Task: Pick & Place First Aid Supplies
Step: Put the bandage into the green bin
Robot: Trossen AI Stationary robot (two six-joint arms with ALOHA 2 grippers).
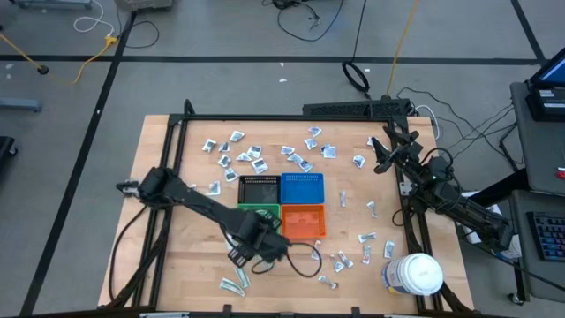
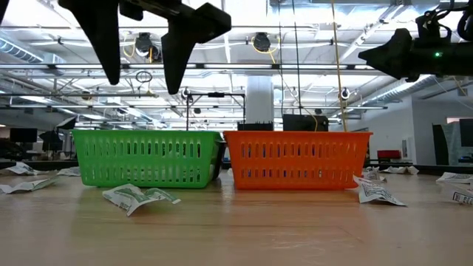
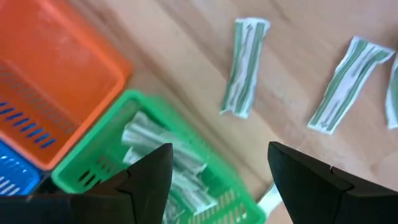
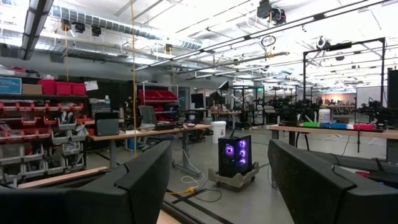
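Left arm reaches in from the table's left edge across the wooden table (image 1: 177, 265); left gripper (image 1: 240, 256) hangs just off the near corner of the green bin (image 1: 259, 215), fingers apart and empty, raised clear of the table in the low view (image 2: 140, 77). Left wrist view: fingers (image 3: 146, 180) spread over the green bin's corner (image 3: 99, 165), which already holds a few long wrapped strips (image 3: 161, 155); two more strips (image 3: 244, 65) lie loose on the wood just beyond the bin. Near the left gripper, by the table's front edge, a small cluster of strips (image 1: 234, 283). Centre of table: four small bins touching in a square, black bin (image 1: 259, 189) and blue bin (image 1: 302, 188) at the back, green and orange bin (image 1: 303, 220) at the front. Behind the bins, packets (image 1: 243, 155) scattered along the far half of the table, squarish ones mixed in. Right of the bins, more packets (image 1: 340, 262) spread toward the front edge. White round jar (image 1: 415, 274) standing upright at the front right corner. Right arm waits at the table's right edge, right gripper (image 1: 381, 155) held high, fingers (image 4: 146, 180) wide apart and empty, pointed out into the room.
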